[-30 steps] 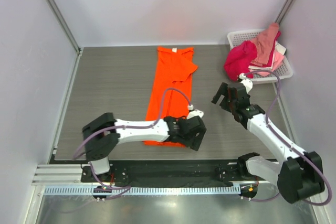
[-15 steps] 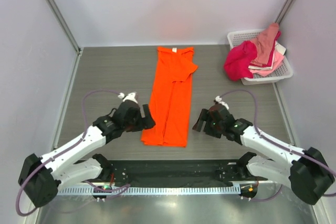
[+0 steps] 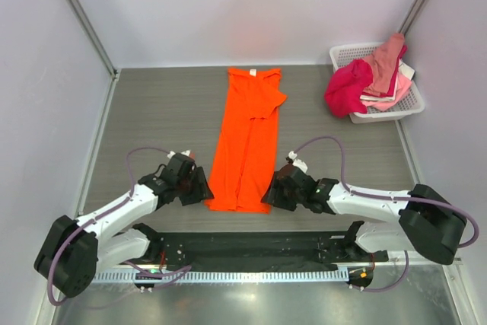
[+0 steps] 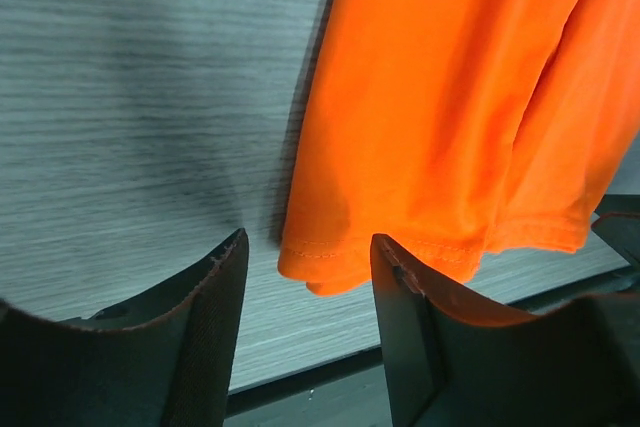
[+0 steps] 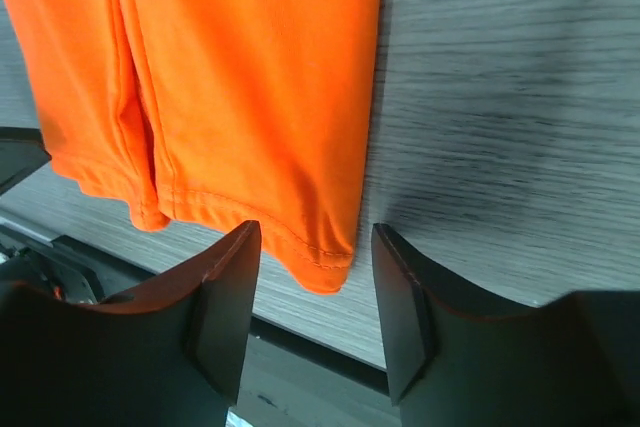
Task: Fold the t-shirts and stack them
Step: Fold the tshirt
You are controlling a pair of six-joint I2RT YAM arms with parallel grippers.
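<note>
Top external view: the left end effector (image 3: 203, 190), which lay across the orange t-shirt's (image 3: 247, 142) near hem a second ago, has swung out to the hem's left corner. The right end effector (image 3: 268, 197) has dropped from well right of the shirt's middle to the hem's right corner. Both wrist views show each one spread, with a corner between its jaws and nothing pinched. I judge that a hem-to-collar fold is about to start.

The shirt lies flat on the desk (image 3: 160, 119), narrowed to a long strip. Whether either end effector touches the cloth is unclear. The other t-shirts (image 3: 348, 87), right of the orange collar, are heaped in a basket (image 3: 338, 52) and can't be counted.
</note>
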